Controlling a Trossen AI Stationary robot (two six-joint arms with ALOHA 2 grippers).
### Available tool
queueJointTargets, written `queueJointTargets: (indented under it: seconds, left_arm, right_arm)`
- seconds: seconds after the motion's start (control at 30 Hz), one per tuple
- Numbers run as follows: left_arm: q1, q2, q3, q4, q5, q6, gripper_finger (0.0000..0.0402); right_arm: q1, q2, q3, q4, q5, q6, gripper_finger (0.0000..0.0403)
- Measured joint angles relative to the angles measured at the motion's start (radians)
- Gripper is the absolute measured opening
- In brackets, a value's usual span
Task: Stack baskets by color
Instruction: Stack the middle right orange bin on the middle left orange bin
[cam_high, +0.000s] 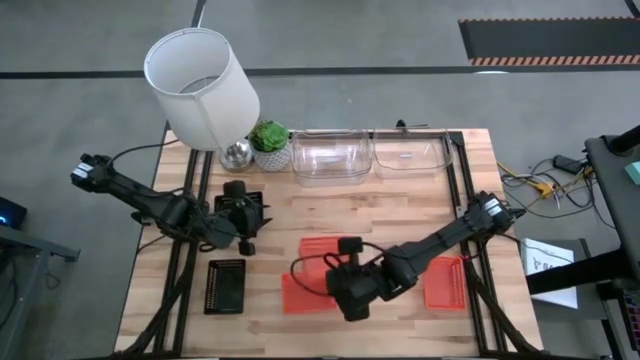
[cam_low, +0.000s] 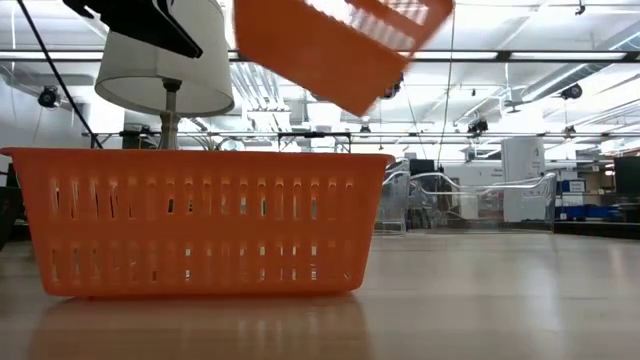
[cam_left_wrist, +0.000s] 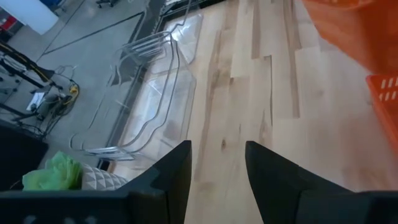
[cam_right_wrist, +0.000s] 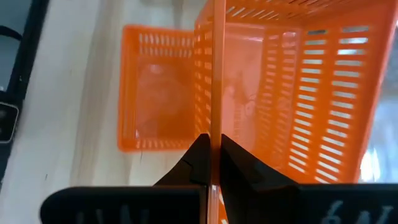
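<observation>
Pincer on my right arm (cam_right_wrist: 211, 163) is clenched on the rim of a red-orange perforated plastic basket (cam_right_wrist: 292, 87), holding it tilted in the air above a second red-orange perforated basket (cam_low: 200, 225) that sits on the wooden counter (cam_high: 400, 200). A third red-orange basket (cam_high: 445, 283) lies to the right. My left pincer (cam_left_wrist: 217, 171) hangs released over bare wood, near a black perforated basket (cam_high: 226, 286). Two clear transparent baskets (cam_high: 332, 157) sit along the far edge.
</observation>
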Motion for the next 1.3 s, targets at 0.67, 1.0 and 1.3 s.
queueJointTargets:
  seconds: [0.67,1.0,1.3]
  left_arm:
    - [0.0,-0.004,-0.009,0.002,0.0,-0.026,0.0134]
    - [0.0,-0.008,-0.009,0.008,0.0,-0.027,0.0134]
    - [-0.001,-0.008,-0.009,0.009,0.001,-0.027,0.0134]
  right_arm:
    - [0.047,0.138,0.106,0.113,-0.014,-0.096,0.0011]
    - [0.046,0.313,0.422,-0.206,-0.013,-0.017,0.0011]
    - [0.045,0.381,0.45,-0.194,-0.02,0.001,0.0011]
